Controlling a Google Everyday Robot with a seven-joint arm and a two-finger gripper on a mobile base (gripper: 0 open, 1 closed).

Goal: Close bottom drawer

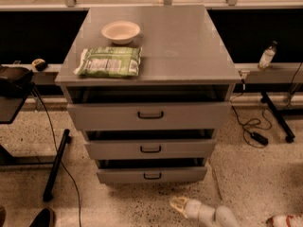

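Gripper hovered near the floor, bottom drawer ajar up-left of it.
Arm was cut off below; the gripper's spread could not be told.

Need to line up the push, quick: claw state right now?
Claw: near the floor, in front of the bottom drawer, apart from it; open or closed cannot be told.
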